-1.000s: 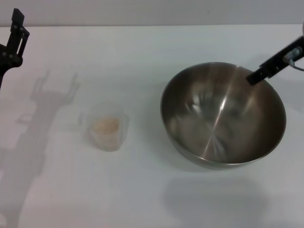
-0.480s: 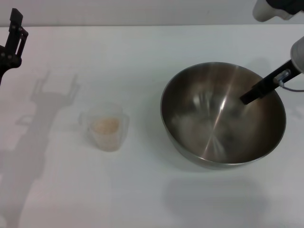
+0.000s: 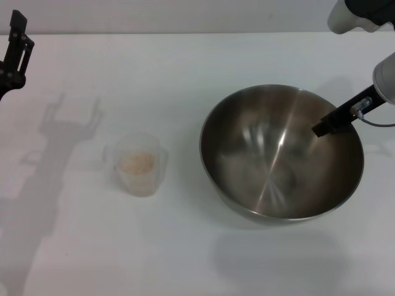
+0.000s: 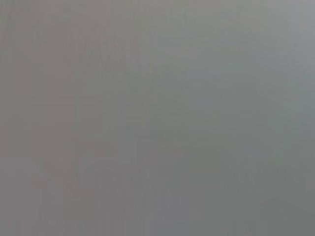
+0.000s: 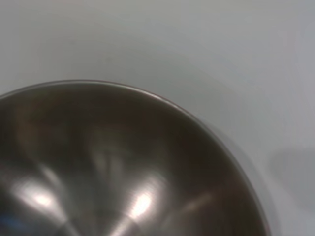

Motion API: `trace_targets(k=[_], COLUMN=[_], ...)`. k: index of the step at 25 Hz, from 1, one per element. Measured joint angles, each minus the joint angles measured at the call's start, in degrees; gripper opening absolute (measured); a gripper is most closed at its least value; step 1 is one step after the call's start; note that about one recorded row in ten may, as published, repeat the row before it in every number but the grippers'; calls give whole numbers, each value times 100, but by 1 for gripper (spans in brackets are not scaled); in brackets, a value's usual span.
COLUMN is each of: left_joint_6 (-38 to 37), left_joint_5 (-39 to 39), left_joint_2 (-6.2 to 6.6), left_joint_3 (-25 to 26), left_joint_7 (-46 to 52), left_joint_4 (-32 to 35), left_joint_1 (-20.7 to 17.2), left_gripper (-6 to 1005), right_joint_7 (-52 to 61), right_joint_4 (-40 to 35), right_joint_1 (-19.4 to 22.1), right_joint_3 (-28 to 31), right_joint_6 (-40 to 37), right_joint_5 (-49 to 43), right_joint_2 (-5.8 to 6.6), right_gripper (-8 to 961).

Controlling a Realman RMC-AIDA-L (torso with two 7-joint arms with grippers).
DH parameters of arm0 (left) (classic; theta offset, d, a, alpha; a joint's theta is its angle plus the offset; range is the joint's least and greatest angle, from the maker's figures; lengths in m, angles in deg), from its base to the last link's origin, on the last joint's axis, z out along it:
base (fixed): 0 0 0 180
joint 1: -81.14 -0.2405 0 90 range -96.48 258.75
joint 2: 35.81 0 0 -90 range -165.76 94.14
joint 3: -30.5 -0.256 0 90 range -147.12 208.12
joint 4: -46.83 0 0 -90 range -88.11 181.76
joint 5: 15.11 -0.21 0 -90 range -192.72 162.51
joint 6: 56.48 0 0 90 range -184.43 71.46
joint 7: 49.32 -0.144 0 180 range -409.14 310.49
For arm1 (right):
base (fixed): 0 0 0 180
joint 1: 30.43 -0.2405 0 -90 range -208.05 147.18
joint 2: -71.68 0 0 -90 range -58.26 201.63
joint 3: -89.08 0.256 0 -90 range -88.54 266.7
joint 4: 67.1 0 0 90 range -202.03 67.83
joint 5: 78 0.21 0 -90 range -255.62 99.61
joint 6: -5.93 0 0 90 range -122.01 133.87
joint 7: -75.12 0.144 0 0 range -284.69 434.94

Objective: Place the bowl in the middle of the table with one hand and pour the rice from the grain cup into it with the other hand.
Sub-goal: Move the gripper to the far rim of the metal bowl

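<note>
**Bowl slides left with the right pincer on its rim**

Shifted toward the table's middle since a second ago, the bowl (image 3: 281, 153) now sits further left than before, its near-left edge closer to the grain cup (image 3: 138, 163). The right gripper (image 3: 326, 126) has come down and inward over that second: its dark finger reaches over the bowl's far-right rim and into the inside, as it did earlier. Whether that pincer is clamped on the rim or merely hooked over it cannot be told.

Well to the left of the right pincer, apart from the bowl, the grain cup stands upright on the table (image 3: 185, 61), unmoved, with the rice (image 3: 136, 163) lying as a pale heap inside it. The left gripper (image 3: 15, 46) hangs at the far-left edge, well beyond the cup, barely changed; its fingers stand apart and hold nothing.

Seen from the right wrist, the bowl's (image 5: 118, 172) shiny inside fills the lower part, white table (image 5: 197, 44) beyond its rim.
</note>
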State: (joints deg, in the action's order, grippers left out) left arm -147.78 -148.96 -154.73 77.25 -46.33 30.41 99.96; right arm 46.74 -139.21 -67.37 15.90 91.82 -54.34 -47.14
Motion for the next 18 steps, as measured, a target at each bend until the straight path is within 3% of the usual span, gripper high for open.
trace_targets(k=[3, 8, 14, 18], left_joint_6=[0, -18, -78, -92], left_joint_5=[0, 0, 0, 0], left_joint_2=[0, 0, -7, -9], left_joint_3=[0, -8, -8, -11], left_joint_7=[0, 0, 0, 0], left_joint_4=[0, -31, -46, -48], left_joint_1=[0, -36, -50, -56], left_gripper=[718, 714, 711, 708], right_joint_7=[-26, -122, -408, -841], right_joint_4=[-40, -156, -370, -704], right_joint_1=[26, 39, 77, 231], right_joint_3=[64, 221, 599, 692], right_joint_6=[15, 32, 41, 46], right_joint_5=[3, 9, 137, 698], right_joint_2=[13, 16, 2, 7], right_gripper=[403, 158, 44, 6])
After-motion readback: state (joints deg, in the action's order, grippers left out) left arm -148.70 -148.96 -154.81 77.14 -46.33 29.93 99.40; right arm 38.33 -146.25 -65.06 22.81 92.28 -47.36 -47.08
